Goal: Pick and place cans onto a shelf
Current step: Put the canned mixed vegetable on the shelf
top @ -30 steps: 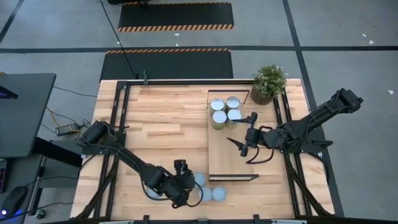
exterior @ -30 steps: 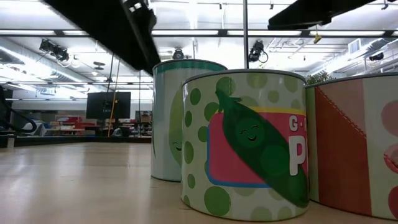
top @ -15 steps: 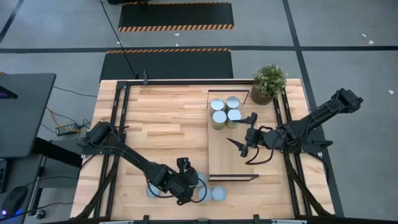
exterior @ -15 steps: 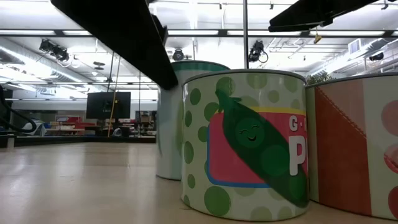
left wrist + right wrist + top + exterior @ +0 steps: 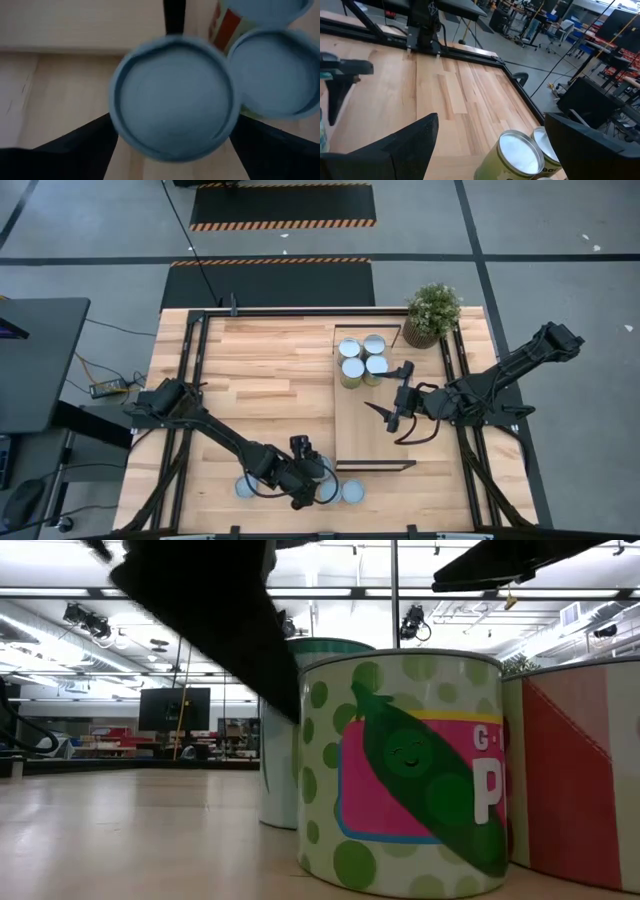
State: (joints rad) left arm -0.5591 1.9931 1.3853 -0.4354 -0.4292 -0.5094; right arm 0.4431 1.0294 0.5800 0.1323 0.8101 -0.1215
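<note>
Table (image 5: pixel 260 370), planked wood w/ dark frame: carrying everything; bare across its middle, so travel path from near edge to shelf is lying open.

Shelf (image 5: pixel 365 430), long light-wood board w/ thin dark end frames: lying on table's right half, running far-to-near. Near two-thirds is standing unfilled, prob. reserved for remaining cans.

Left arm: reaching across near-left of table toward the loose cans at near edge. Left gripper (image 5: pixel 305 480) is sitting over one of them; in left wrist view its dark fingers (image 5: pixel 75 150) are spreading wide on both sides of a round pale-blue can top (image 5: pixel 172 97), straddling, not yet clamping. Judgement: lining up to grasp from above, since tops are the only free approach w/ neighbours touching.

Right arm: waiting over shelf mid-section, right gripper (image 5: pixel 395 408) w/ fingers splayed wide, holding nothing; parked clear of placed cans.

Plant (image 5: pixel 432 313): potted, standing at far right corner beside shelf's end; not part of job.

Cans on shelf (image 5: pixel 361 358): four, packed 2x2 at shelf's far end, upright, touching, stacked tight to save room.

Cans at near edge (image 5: pixel 352 492): four, upright, incl. one off to the left (image 5: pixel 245 487). Low view is showing pea-label can (image 5: pixel 410 775) close up.
</note>
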